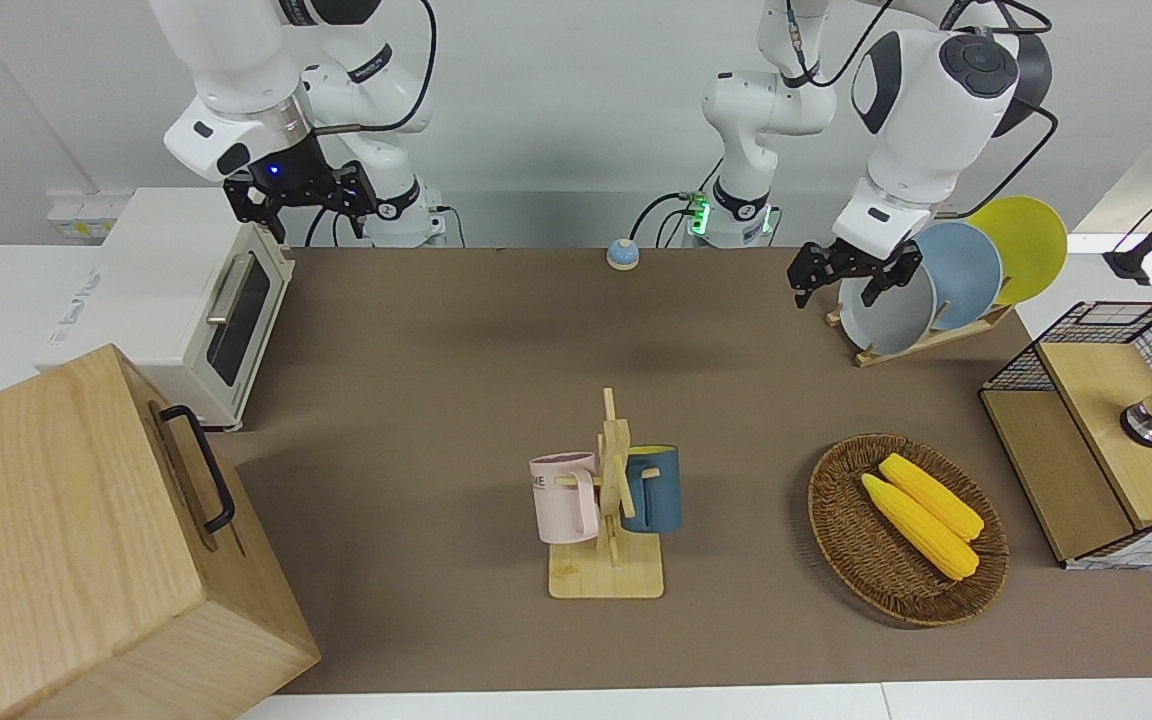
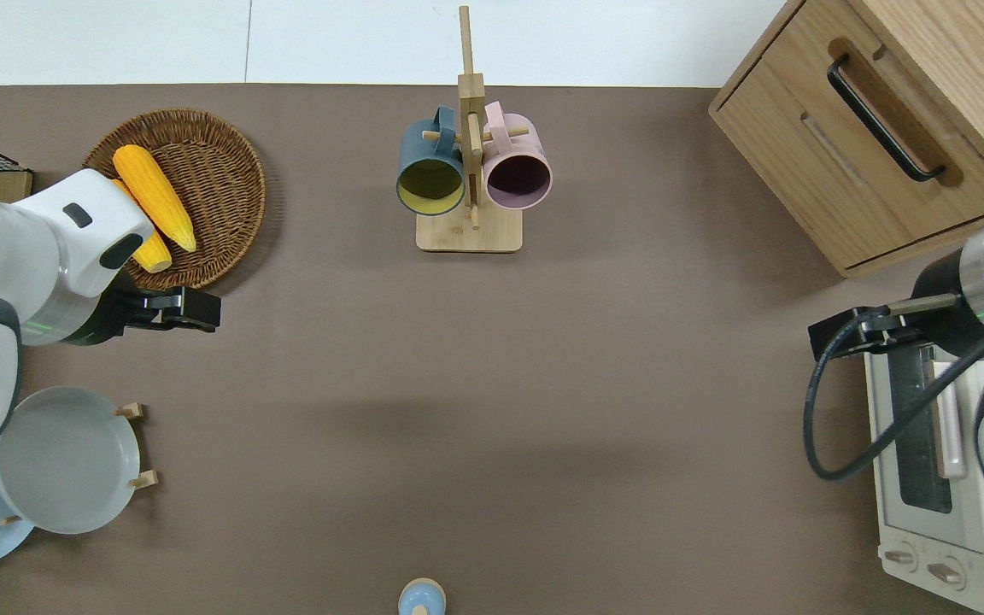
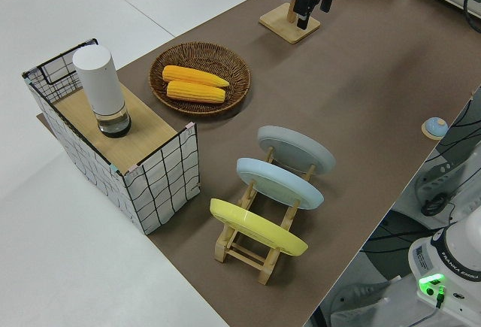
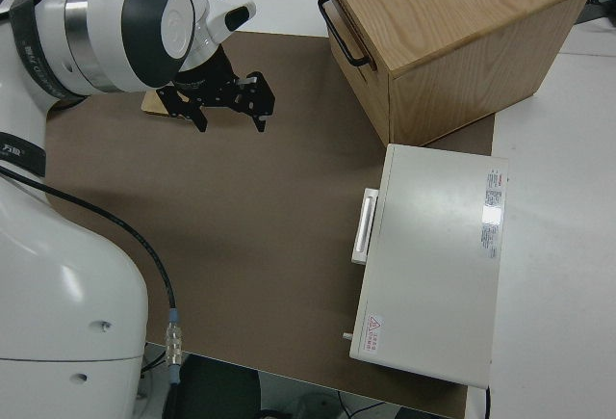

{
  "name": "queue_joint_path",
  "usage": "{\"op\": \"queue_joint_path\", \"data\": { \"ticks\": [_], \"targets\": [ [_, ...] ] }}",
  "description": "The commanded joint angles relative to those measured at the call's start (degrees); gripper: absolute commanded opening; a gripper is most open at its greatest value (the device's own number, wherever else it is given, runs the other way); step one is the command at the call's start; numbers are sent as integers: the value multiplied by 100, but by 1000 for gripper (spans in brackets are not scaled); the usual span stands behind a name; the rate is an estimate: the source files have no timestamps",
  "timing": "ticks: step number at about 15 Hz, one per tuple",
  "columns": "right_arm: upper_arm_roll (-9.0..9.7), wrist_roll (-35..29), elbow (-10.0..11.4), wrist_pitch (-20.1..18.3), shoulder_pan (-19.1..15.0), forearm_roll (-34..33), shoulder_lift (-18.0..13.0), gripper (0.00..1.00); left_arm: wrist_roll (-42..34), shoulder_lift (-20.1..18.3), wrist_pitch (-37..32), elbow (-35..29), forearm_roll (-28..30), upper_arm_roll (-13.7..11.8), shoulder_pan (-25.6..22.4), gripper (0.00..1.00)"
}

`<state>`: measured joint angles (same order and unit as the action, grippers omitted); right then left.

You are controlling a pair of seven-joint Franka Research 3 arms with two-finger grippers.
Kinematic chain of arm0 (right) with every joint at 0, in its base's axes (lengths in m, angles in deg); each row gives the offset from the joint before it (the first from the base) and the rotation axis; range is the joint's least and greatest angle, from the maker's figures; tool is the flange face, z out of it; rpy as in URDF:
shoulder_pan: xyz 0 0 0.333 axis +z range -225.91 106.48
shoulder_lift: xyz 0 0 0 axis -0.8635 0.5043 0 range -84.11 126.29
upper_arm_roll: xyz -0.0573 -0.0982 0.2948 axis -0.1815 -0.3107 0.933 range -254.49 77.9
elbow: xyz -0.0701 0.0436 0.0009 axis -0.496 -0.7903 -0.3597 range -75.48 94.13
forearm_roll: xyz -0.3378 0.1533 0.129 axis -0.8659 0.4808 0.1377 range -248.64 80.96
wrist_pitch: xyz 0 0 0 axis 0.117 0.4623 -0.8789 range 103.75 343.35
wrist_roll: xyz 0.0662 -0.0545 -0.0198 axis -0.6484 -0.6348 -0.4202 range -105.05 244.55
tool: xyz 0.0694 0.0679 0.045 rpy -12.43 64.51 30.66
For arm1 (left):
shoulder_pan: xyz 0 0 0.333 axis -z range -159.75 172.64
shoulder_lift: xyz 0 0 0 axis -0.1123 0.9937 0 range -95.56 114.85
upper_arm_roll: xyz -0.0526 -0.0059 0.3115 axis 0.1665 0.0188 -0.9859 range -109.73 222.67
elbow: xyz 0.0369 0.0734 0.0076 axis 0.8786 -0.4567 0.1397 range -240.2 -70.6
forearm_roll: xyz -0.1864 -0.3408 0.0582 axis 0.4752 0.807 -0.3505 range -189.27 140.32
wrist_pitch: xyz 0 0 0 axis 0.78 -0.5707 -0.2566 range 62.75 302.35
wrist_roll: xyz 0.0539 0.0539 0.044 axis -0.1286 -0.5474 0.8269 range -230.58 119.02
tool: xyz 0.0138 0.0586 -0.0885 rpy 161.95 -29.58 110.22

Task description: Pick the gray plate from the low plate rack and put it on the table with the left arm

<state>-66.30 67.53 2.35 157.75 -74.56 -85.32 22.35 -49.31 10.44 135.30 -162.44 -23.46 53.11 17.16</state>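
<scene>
The round light-gray plate [image 1: 888, 313] leans in the low light-wood plate rack [image 1: 921, 342] at the left arm's end of the brown tabletop [image 2: 492, 384], near the robots. It takes the slot farthest from the robots; a light-blue plate [image 1: 964, 272] and a yellow plate [image 1: 1024, 245] stand in the next slots. The left gripper [image 2: 174, 309] hangs in the air with its black fingers [image 1: 802, 279] released and spread, holding nothing. From above it is over bare tabletop between the rack and the round wicker basket [image 2: 223, 162] with two yellow corn cobs [image 2: 153, 195]. The right arm is parked, and its gripper [image 4: 229, 101] has the fingers apart too.
</scene>
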Motion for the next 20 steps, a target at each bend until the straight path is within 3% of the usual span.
{"op": "queue_joint_path", "data": {
  "ticks": [1, 16, 20],
  "targets": [
    [121, -68, -41, -62, -132, -28, -12, 983, 13, 61, -124, 106, -92, -7, -86, 995],
    [121, -68, -41, -62, -132, -28, -12, 983, 92, 27, -133, 71, -92, -51, -87, 995],
    [113, -68, -41, -62, -132, -28, -12, 983, 48, -237, -133, -218, -505, -42, -69, 995]
  ]
}}
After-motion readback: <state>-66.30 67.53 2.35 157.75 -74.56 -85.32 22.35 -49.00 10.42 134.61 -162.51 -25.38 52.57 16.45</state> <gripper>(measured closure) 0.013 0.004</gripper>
